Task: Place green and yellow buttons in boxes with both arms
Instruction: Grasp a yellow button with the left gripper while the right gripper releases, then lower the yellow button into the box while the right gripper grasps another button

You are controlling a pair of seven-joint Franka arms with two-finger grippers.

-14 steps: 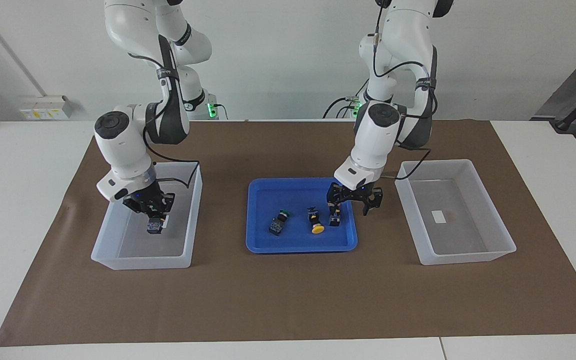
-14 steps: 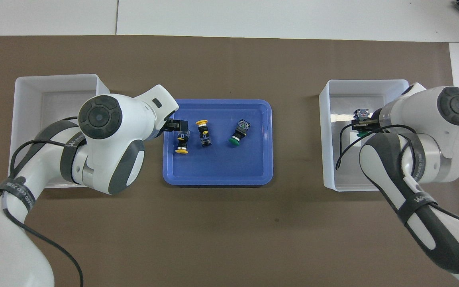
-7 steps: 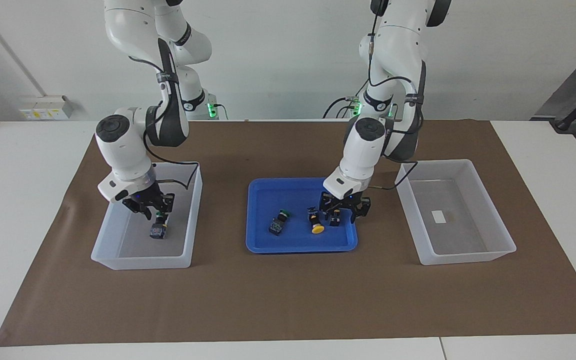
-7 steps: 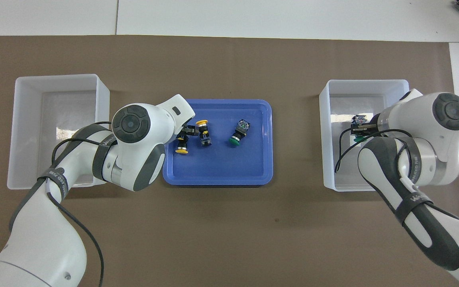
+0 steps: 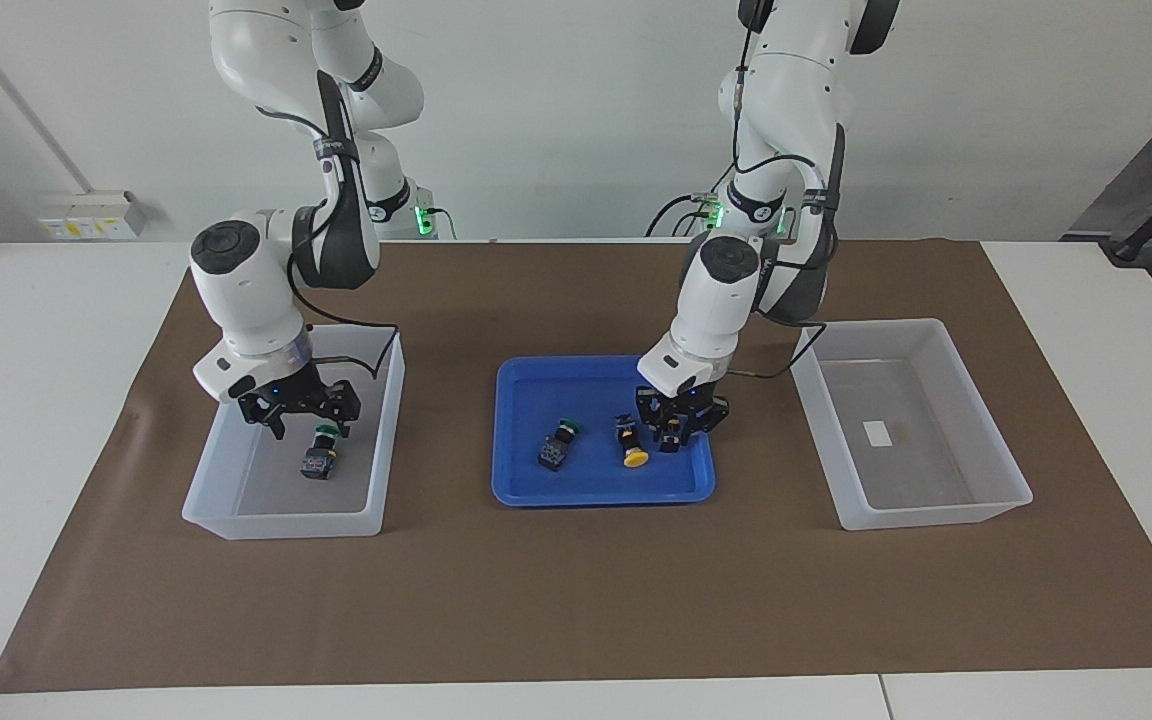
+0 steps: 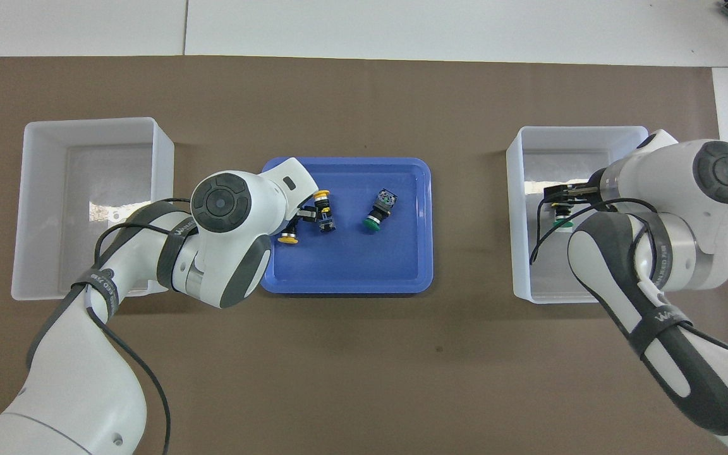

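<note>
— Where were the claws?
— The right claw [image 5: 301, 410] hung spread apart over a green-capped button [image 5: 319, 457] lying in the bin [image 5: 226, 515] at its end. The left claw [image 5: 681, 418] was low in the blue tray [image 5: 601, 490], around a yellow-capped button [image 6: 288, 235]; I couldn't tell if it had closed.
— The rest?
— Another yellow button [image 5: 628, 442] and a green one [image 5: 556, 447] lay in the tray. The second bin [image 5: 936, 515] held none.

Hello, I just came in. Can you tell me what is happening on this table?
Two arms sort buttons from the blue tray into boxes. The right gripper is open over its box, where a green button lies. The left gripper is down in the tray at a yellow button. Another yellow button and a green one wait there. The other box holds none.
</note>
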